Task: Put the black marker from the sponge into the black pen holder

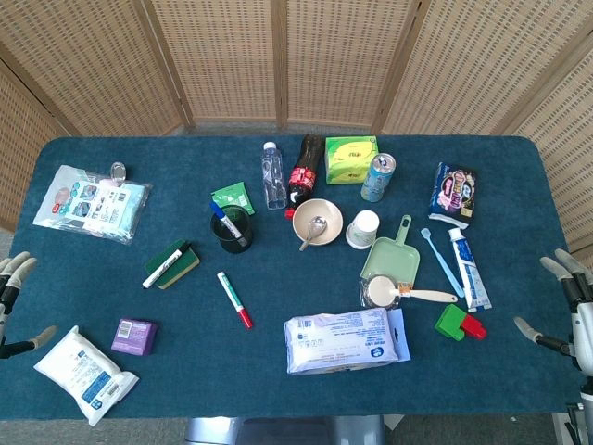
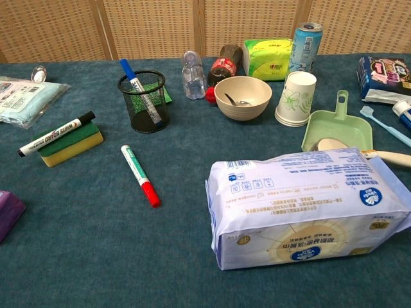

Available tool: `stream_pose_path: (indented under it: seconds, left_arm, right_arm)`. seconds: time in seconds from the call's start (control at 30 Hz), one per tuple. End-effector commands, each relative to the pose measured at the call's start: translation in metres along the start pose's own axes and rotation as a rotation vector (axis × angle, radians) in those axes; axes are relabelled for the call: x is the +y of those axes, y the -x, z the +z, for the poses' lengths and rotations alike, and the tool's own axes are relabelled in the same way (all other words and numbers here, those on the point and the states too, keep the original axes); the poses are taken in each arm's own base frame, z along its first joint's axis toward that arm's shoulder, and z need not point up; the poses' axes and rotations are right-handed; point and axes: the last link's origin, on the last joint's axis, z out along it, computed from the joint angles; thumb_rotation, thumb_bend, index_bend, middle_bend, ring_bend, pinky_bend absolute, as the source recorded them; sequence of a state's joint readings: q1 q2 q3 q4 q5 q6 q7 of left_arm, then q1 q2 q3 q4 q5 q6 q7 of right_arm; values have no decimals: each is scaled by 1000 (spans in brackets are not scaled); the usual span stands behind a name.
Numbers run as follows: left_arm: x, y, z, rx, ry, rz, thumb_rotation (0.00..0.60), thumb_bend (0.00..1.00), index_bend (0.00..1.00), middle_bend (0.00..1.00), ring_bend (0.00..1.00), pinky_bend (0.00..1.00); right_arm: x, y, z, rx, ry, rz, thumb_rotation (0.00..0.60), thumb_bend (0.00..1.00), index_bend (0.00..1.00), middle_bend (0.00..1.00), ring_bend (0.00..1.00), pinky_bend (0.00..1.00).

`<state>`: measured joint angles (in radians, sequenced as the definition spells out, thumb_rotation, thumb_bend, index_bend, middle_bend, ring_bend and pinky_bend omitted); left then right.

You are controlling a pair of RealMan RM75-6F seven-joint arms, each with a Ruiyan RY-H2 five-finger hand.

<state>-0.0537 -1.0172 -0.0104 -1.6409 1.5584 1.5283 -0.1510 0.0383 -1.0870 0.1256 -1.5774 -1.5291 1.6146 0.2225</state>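
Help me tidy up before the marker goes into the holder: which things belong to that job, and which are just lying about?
Job: black-capped whiteboard marker lying on the green-and-yellow sponge; black mesh pen holder.

Lying about: red-capped marker, beige bowl with spoon, white wet-wipes pack, green dustpan, paper cup, cola bottle.

The pale grey, plastic-looking left hand (image 1: 14,297) shows slim fingers with dark segments, black at the thumb base. The matching grey right hand (image 1: 565,306) has rounded light fingertips, darker knuckle bands and a black-cored thumb; both sit at the dark teal cloth-covered table's (image 1: 278,389) side edges.
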Motion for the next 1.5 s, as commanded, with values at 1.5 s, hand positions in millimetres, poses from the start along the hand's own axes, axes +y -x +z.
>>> stream_pose_path:
  seconds: [1.5]
  left_arm:
    - [114,53,135,-307,-269,-157,600,36,210,0,0,100]
  right_arm:
    - [0,-3,-2,5,4,21,600,0,173,72,129,311]
